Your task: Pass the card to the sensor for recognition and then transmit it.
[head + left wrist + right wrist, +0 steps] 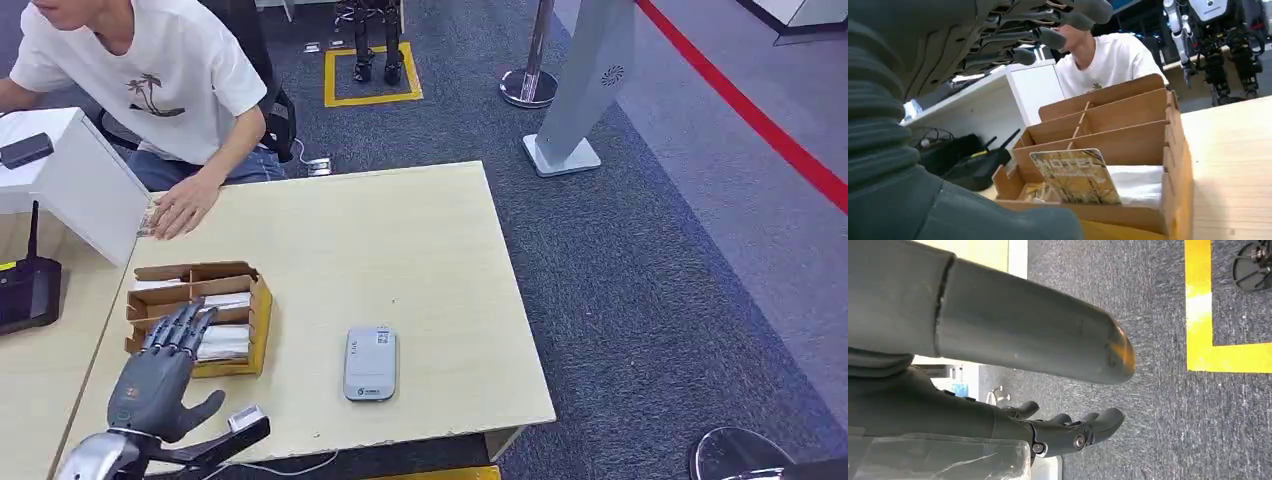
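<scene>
Premises present as a robotics test lab or demonstration hall: grey carpet floor marked with yellow square outline; red barrier belt strung above it; another humanoid robot standing beyond; stanchion base; light wooden worktop attended by a seated person.

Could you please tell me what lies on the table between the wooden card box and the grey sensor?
Nothing: in the head view, only bare tabletop separates the card box from the sensor.
</scene>
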